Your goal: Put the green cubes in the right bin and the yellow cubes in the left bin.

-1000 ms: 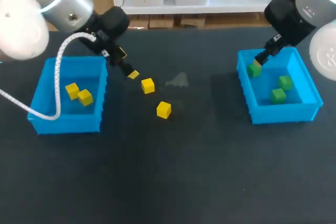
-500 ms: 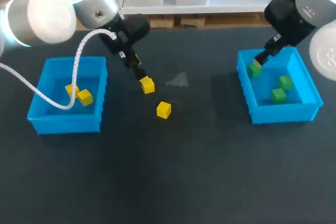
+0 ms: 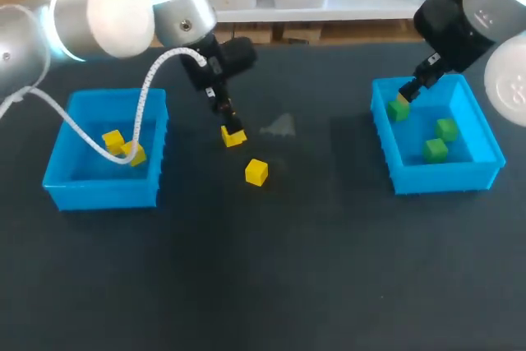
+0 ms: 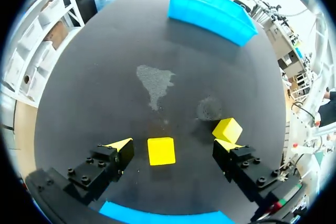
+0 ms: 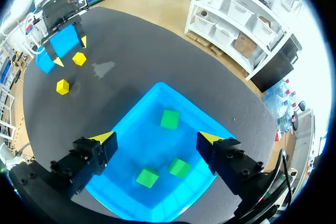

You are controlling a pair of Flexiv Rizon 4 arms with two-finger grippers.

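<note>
Sorting part done: three green cubes (image 5: 169,119) lie in the right bin (image 3: 444,177), two yellow cubes (image 3: 123,147) in the left bin (image 3: 62,191); two remain on the table (image 3: 263,285) (left of centre). The left gripper (image 4: 173,146), open, straddles the far cube (image 4: 161,151), having come down and sideways over the table; the right gripper (image 5: 157,139) hangs open over its bin.

Readable text, labels, numbers, signs: none (all three views checked). Faces of yellow cubes (image 3: 256,172), green cubes (image 3: 436,150) and bins (image 3: 448,177): plain.
</note>
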